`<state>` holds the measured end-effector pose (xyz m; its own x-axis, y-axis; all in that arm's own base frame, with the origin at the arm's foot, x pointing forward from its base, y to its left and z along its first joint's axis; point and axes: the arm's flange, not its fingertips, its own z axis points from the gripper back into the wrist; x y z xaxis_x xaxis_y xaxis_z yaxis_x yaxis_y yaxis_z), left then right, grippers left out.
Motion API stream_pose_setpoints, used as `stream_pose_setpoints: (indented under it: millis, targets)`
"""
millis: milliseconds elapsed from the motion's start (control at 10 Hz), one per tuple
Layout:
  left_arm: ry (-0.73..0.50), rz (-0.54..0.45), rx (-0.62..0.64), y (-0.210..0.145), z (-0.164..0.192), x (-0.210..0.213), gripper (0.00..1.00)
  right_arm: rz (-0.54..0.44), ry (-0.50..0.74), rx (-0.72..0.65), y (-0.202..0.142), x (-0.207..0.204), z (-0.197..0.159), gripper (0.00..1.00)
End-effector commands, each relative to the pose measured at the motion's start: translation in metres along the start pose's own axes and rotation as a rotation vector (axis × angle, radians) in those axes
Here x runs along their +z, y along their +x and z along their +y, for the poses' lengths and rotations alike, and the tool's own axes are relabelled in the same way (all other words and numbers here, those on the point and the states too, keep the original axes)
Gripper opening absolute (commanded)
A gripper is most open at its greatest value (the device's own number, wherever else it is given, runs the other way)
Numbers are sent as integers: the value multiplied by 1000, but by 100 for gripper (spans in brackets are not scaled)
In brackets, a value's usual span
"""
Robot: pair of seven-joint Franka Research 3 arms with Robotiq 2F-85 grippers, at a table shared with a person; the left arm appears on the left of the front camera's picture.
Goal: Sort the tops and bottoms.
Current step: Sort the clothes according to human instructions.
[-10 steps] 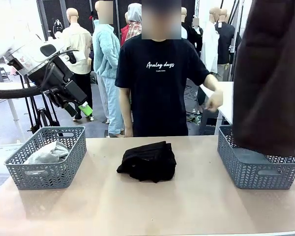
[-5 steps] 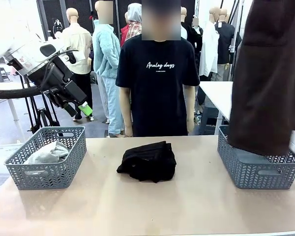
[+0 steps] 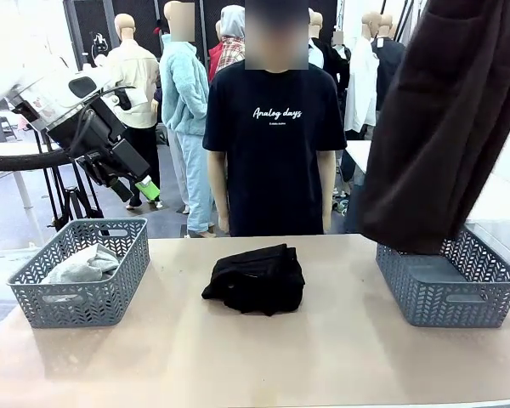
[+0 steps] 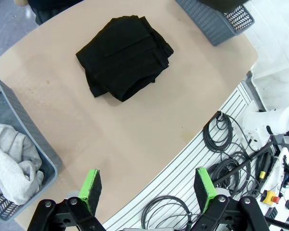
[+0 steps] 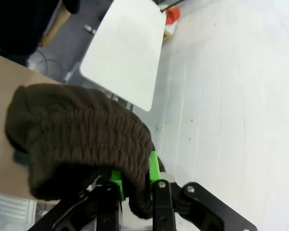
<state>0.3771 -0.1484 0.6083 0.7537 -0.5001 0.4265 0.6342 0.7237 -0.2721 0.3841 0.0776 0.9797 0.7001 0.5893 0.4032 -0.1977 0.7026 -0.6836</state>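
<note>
- The dark brown trousers (image 3: 459, 119) hang in the air at the right side of the front view, draped long from above the top edge of the picture.
- Their lower end reaches the far-left rim of the right basket (image 3: 446, 304). Whether cloth and rim touch cannot be told.
- In the right wrist view the right tool (image 5: 135, 175) is clamped on the gathered elastic waistband of the trousers, with the fabric bunched between its 2 green pads (image 5: 154, 166).
- The floor of the right basket shows bare grey where it can be seen.
- 1 black folded garment (image 3: 257, 279) lies on the middle of the surface (image 3: 340, 357), well apart from both baskets and touched by neither tool.
- The light grey garment (image 3: 83, 265) lies crumpled inside the left basket (image 3: 34, 299), which stands at the left end of the surface.
- The left tool (image 3: 136, 190) hangs high above and behind the left basket, tilted down toward the surface.
- In the left wrist view its 2 fingers stand wide apart with nothing between them, and the black folded garment and the left basket lie far below.
- A person (image 3: 272, 127) in a black T-shirt with white lettering stands at the far side of the surface, arms down at the sides.
- Coiled cables (image 4: 221, 139) lie on the ribbed floor beside the near edge of the surface in the left wrist view.
</note>
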Motion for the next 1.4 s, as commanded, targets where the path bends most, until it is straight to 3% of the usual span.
stream_pose_setpoints:
  millis: [0, 400, 700, 1000, 1100, 1300]
  targets:
    - [-4, -5, 3, 1, 0, 1, 100, 20, 8, -22, -9, -1, -7, 0]
    - [-4, -5, 3, 1, 0, 1, 100, 141, 415, -154, -1, -83, -94, 0]
    - [-4, -5, 3, 1, 0, 1, 100, 243, 640, -194, 5, -159, -122, 0]
    - [-4, -5, 3, 1, 0, 1, 100, 372, 679, -227, 12, -243, -123, 0]
    - [-4, -5, 3, 1, 0, 1, 100, 285, 662, -187, -62, -225, -45, 0]
    - [-4, -5, 3, 1, 0, 1, 100, 285, 662, -187, -62, -225, -45, 0]
